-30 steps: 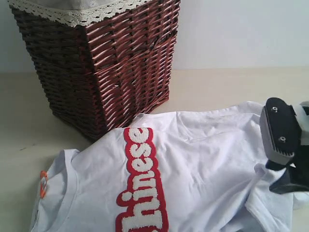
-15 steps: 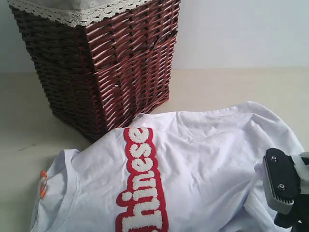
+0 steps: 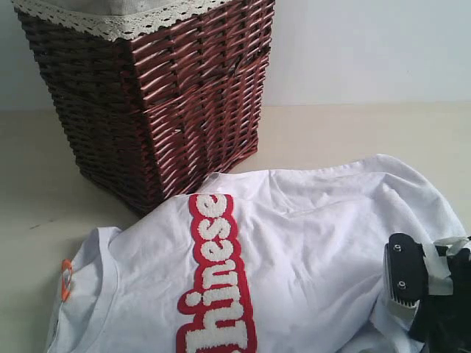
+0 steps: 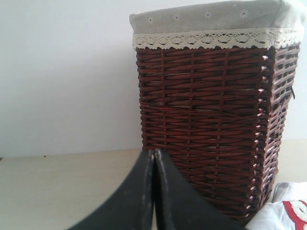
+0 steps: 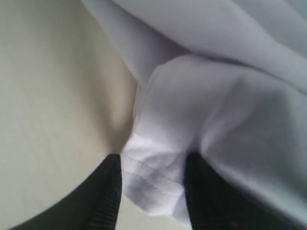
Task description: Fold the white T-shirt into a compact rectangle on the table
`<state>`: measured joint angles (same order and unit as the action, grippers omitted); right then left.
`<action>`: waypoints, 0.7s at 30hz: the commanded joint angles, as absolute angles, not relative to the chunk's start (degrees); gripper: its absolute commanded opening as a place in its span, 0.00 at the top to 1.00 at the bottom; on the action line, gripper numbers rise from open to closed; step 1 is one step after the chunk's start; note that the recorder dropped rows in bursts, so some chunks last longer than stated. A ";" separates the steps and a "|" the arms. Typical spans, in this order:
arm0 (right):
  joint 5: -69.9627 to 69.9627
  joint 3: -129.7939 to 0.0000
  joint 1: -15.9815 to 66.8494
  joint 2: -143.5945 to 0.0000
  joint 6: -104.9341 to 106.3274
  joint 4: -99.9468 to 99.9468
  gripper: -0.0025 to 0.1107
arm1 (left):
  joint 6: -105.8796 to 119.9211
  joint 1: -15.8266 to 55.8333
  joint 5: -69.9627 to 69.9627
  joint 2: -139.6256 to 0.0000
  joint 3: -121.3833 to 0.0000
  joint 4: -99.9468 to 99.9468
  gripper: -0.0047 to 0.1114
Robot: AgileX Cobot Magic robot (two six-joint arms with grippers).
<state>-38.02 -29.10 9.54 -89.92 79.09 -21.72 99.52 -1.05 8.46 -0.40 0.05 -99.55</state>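
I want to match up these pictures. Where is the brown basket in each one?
Exterior view: the basket stands upper left, behind the white T-shirt.
Left wrist view: the basket rises just beyond the shut tips of the left gripper.
Right wrist view: not in it.
Shared landmark: the white T-shirt, visible in all three views.

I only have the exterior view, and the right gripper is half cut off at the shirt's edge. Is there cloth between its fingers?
Observer: Yes. The right wrist view shows a bunched fold of the white T-shirt filling the gap of the right gripper. I cannot tell whether it is pinched.
Operator: What's outside the fingers?
Observer: Bare table beside one of them, shirt beside the other.
Operator: And the left gripper? I can't see it.
Observer: The left gripper is shut and empty, facing the wicker basket.
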 commanded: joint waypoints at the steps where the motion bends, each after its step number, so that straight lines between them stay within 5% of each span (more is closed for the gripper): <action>1: -38.03 -28.92 9.35 -90.62 79.27 -20.21 0.82 | 99.40 -1.18 8.70 0.00 0.00 -99.95 0.96; 4: -39.03 -28.92 9.35 -89.55 79.27 -17.34 0.98 | 99.40 -1.18 8.70 0.00 0.00 -99.95 0.96; 21: -69.96 -29.02 9.35 -77.68 76.40 16.72 0.98 | 99.40 -1.18 8.70 0.00 0.00 -99.95 0.96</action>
<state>-68.00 -29.10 9.54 -78.64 79.39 8.67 99.52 -1.05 8.46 -0.40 0.05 -99.55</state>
